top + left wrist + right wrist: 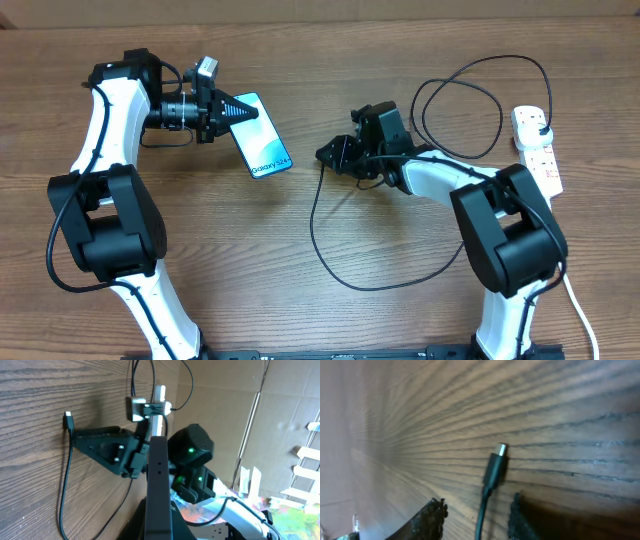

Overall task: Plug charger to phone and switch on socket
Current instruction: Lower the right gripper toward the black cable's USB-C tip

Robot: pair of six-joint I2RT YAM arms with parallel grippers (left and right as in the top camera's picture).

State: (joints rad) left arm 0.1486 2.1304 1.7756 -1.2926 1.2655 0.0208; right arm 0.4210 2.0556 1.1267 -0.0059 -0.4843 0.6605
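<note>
We read one text only: "Galaxy S24", in small dark letters on the light blue screen of the phone [262, 142], near its lower end in the overhead view. The red marks on the socket [540, 150] are too small for us to read.

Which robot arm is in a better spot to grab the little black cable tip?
Right. The right gripper has the charger tip between its open fingers on the table. The left gripper is busy holding the phone.
</note>
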